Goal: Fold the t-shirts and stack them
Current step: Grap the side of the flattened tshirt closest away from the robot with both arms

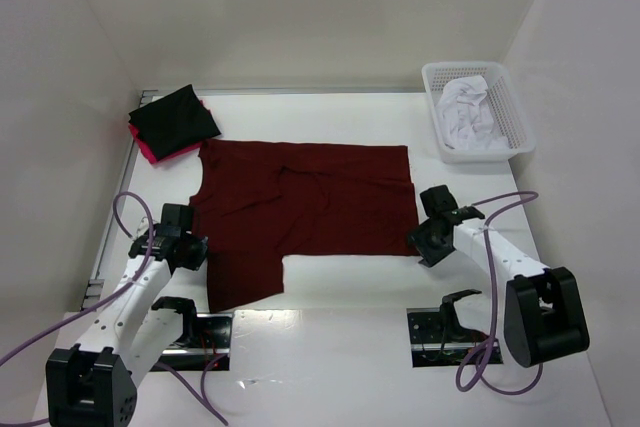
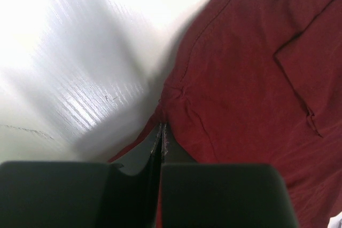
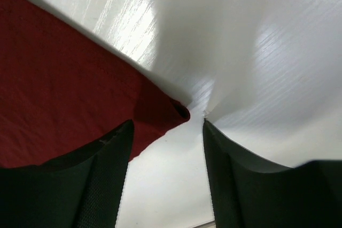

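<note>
A large dark maroon t-shirt lies spread on the white table, partly folded, with one flap reaching toward the near left. My left gripper is at its left edge, shut on the maroon cloth, which bunches at the fingertips. My right gripper is open at the shirt's near right corner, which lies between the two fingers. A black folded t-shirt lies on a bright pink one at the far left.
A white plastic basket holding white cloth stands at the far right. White walls close the table on three sides. Two black brackets sit at the near edge by the arm bases.
</note>
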{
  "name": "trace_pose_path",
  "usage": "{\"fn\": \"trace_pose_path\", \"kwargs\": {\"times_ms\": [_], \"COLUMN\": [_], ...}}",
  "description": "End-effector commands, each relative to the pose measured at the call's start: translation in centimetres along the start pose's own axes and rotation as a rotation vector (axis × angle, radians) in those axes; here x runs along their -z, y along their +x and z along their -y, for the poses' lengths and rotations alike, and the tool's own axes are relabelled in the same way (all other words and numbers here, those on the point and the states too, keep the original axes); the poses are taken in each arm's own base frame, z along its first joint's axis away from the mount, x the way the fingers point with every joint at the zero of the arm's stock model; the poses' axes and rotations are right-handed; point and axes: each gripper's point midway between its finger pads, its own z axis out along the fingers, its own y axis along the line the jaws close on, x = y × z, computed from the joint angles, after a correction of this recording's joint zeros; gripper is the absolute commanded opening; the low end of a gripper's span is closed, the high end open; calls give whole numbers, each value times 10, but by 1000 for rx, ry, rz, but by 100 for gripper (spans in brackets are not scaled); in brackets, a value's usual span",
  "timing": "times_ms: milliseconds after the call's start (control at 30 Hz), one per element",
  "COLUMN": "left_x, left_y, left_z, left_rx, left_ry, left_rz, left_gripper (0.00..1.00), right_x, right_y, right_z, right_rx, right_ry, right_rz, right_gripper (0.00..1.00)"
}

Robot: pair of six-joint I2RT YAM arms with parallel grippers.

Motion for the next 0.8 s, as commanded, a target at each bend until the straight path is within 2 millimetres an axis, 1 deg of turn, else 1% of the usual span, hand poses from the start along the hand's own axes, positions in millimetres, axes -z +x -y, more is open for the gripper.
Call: {"fn": "trace_pose_path", "kwargs": {"times_ms": [0,67,100,133,267,300,367,400,433,500,567,667,700,767], "left_x": [1,1,1,1,3,3,5,7,9,12,18,22,27,36], "left_y": [-2,-2,-2,-2,-3,-3,-3,-5,-6,-9,-15,-19,-23,-29], "left_z": [4,6,6,6,11,12,17,20,24,26,33,37,44,53], "left_rx": [13,15,15,15,9,9,0,-9,-22,-33,-43,-58,-54,-71], "left_ry": [18,26,27,27,46,46,65,75,82,81,94,100,121,143], "left_rz": [11,13,13,13,9,9,5,9,11,19,34,52,59,78], "left_gripper": [0,0,0,0,0,0,0,0,0,0,0,0,0,0], "right_x": [3,3,2,3,2,2,2,4,7,14,22,34,38,44], "right_y": [-13,-13,-12,-15,-15,-15,-13,-14,-15,-20,-25,-32,-34,-37], "right_z": [-16,-16,-15,-17,-19,-19,-20,-21,-23,-27,-32,-45,-49,-60], "right_rx": [-1,-10,-9,-10,-20,-20,-20,-21,-24,-39,-36,-25,-19,-23], "right_ry": [-27,-27,-17,-22,-23,-23,-26,-37,-55,-83,-108,-153,-166,-201], "right_rz": [56,56,53,64,64,64,54,58,64,89,108,130,135,138], "right_gripper": [51,48,45,43,23,17,9,6,2,0,0,0,0,0]}}
